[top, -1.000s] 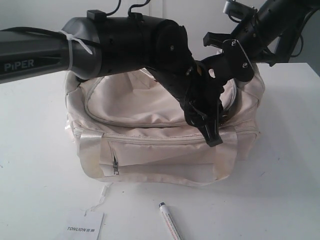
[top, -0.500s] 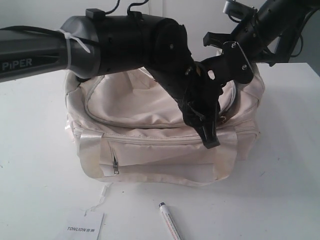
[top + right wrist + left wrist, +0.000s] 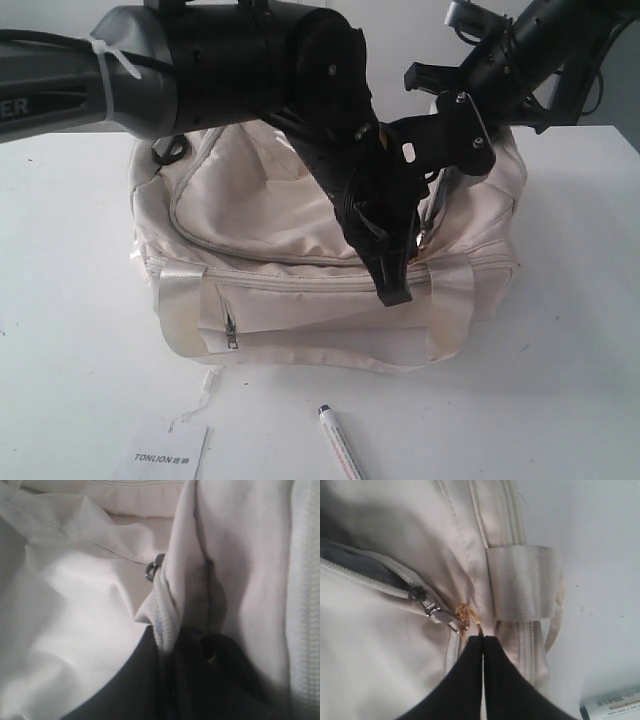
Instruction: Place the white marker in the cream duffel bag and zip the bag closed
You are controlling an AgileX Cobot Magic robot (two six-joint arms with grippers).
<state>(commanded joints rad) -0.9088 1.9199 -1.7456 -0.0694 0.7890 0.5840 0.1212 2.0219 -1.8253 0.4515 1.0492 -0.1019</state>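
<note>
The cream duffel bag (image 3: 270, 215) stands mid-table. Its top zipper (image 3: 380, 580) is partly open and shows dark lining. My left gripper (image 3: 483, 638) reaches across over the bag's right front (image 3: 393, 290) and is shut on the gold chain pull (image 3: 465, 616) next to a satin strap (image 3: 522, 582). My right gripper (image 3: 170, 640) is at the bag's back right (image 3: 450, 140), shut on a fold of the bag's zipper edge (image 3: 165, 612). The white marker (image 3: 338, 445) lies on the table in front of the bag, away from both grippers.
A white paper tag (image 3: 170, 458) printed TONLION lies at the front left on a string. A closed side pocket zipper (image 3: 232, 328) is on the bag's front. The left arm (image 3: 220, 60) hides much of the bag's top. White table (image 3: 70, 300) surrounds the bag.
My left gripper has moved left along the bag's front with the chain pull, its arm rising. The bag's top panel now shows more at the back left. The right gripper barely moved.
</note>
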